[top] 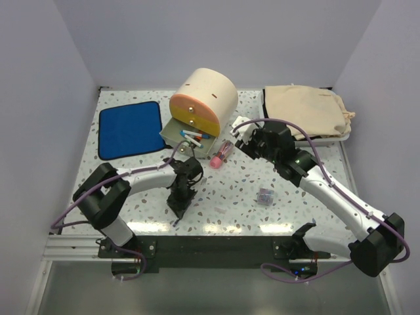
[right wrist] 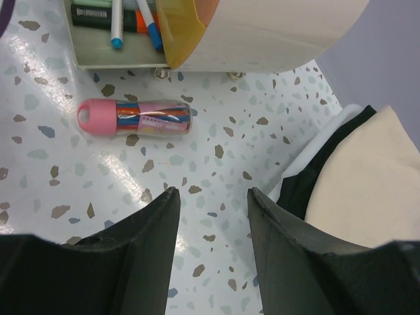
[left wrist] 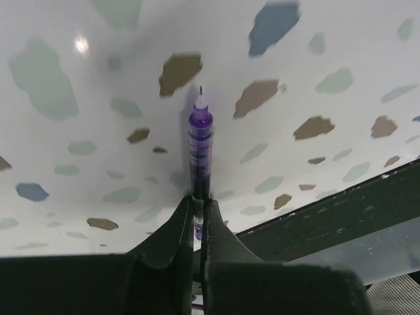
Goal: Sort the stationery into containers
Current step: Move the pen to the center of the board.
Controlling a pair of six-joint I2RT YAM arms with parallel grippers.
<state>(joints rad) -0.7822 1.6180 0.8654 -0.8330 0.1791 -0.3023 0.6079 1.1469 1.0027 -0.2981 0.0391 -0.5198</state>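
My left gripper [top: 178,205] is shut on the thin black pen [left wrist: 200,141], which has a purple front end and a needle tip pointing down at the table near its front edge; the fingers [left wrist: 176,226] clamp its barrel. My right gripper [right wrist: 211,193] is open and empty above bare table, right of the pink transparent tube [right wrist: 134,117], which also shows in the top view [top: 221,154]. The beige cabinet [top: 209,92] has its grey drawer [top: 172,134] pulled out, holding the green-and-orange highlighter [right wrist: 98,16] and blue-tipped pens [right wrist: 117,29]. The tiny purple-grey box [top: 264,195] lies on the table.
A blue cloth [top: 130,128] lies at the back left. A white tray [top: 308,139] with a beige bag [top: 305,108] stands at the back right, close beside my right gripper. The black table-edge rail [left wrist: 328,210] runs just in front of the held pen.
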